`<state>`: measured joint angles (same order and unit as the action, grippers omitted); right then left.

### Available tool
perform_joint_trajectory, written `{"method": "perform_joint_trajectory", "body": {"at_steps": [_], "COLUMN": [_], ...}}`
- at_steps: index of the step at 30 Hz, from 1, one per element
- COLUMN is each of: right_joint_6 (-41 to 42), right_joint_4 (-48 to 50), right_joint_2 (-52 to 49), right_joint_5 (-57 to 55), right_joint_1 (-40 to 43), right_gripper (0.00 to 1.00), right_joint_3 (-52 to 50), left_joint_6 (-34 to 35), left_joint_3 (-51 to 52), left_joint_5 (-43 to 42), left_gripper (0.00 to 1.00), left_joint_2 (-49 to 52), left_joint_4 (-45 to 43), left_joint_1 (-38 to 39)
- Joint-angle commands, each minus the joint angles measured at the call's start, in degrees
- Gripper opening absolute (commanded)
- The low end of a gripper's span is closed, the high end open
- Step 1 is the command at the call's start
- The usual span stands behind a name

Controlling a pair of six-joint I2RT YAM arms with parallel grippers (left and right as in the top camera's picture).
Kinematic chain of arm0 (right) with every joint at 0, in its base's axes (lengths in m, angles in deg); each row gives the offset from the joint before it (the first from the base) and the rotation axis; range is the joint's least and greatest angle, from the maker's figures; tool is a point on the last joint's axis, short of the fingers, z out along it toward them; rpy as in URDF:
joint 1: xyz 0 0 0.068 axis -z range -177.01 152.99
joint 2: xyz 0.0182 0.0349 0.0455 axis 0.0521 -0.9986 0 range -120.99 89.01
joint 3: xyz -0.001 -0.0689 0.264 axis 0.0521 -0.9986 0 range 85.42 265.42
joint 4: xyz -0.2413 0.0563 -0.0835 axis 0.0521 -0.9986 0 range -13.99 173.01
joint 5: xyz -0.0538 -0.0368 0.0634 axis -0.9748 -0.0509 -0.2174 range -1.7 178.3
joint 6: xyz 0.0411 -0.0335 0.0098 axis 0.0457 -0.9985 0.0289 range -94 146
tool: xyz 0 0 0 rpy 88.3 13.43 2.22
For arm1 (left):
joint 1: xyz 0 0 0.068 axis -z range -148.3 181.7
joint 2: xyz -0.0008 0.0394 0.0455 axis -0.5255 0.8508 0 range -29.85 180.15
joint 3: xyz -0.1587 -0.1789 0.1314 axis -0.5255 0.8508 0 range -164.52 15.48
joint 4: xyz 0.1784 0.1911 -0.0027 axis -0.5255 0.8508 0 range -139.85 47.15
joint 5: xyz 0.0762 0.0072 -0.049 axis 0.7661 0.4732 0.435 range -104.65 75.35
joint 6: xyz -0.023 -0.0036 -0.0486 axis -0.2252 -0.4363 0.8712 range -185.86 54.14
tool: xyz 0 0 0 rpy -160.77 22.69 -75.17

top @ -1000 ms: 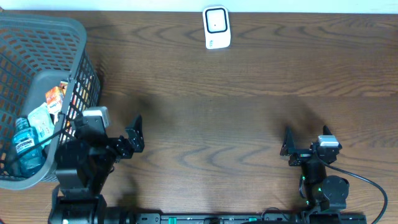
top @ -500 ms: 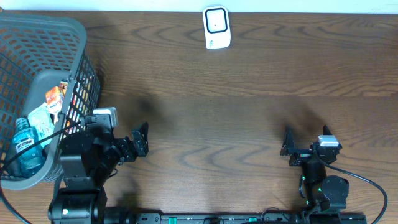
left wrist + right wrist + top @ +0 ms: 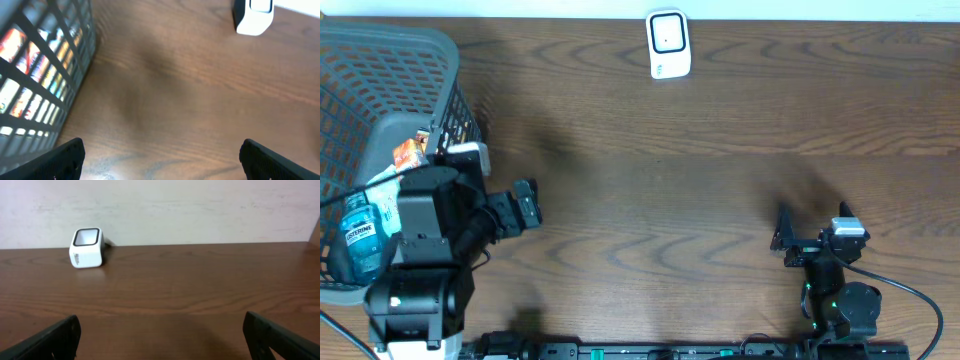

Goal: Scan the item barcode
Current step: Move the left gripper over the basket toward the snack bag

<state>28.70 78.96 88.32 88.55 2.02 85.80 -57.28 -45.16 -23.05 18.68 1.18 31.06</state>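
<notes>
The table (image 3: 720, 150) is dark brown with wavy grain. The basket (image 3: 390, 60) is a grey grid (its bottle (image 3: 360, 240) blue, a packet (image 3: 408, 153) orange); the scanner (image 3: 669, 44) is white with a black-rimmed window.

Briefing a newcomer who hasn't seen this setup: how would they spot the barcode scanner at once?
On the wooden table, look to the far edge by the pale wall, about midway along. There stands the scanner, a small white block with a dark-rimmed window. It stands alone, well apart from the grey basket at the left.
</notes>
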Motion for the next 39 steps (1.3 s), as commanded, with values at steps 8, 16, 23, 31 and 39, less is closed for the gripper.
{"method": "perform_joint_trajectory", "body": {"at_steps": [8, 16, 23, 31, 39], "right_joint_6": [-0.66, -0.63, -0.66, -0.63, -0.63], "right_joint_4": [-0.22, -0.22, -0.22, -0.22, -0.22], "right_joint_2": [0.37, 0.37, 0.37, 0.37, 0.37], "right_joint_5": [-0.31, -0.33, -0.31, -0.33, -0.31], "right_joint_1": [0.57, 0.57, 0.55, 0.57, 0.57], "right_gripper": [0.99, 0.99, 0.99, 0.99, 0.99], "right_joint_3": [-0.07, -0.07, -0.07, -0.07, -0.07], "left_joint_6": [2.95, 3.17, 3.17, 5.9, 12.02], "left_joint_3": [-8.48, -16.24, -24.55, -33.68, -36.39], "left_joint_5": [2.51, 4.52, 6.14, 6.12, 5.27], "left_gripper": [0.99, 0.99, 0.99, 0.98, 0.99], "left_joint_2": [2.01, 6.23, 10.43, 13.7, 17.11], "left_joint_4": [2.43, 6.88, 9.77, 10.43, 12.72], "left_joint_1": [-0.33, -0.37, -2.14, -14.14, -30.36]}}
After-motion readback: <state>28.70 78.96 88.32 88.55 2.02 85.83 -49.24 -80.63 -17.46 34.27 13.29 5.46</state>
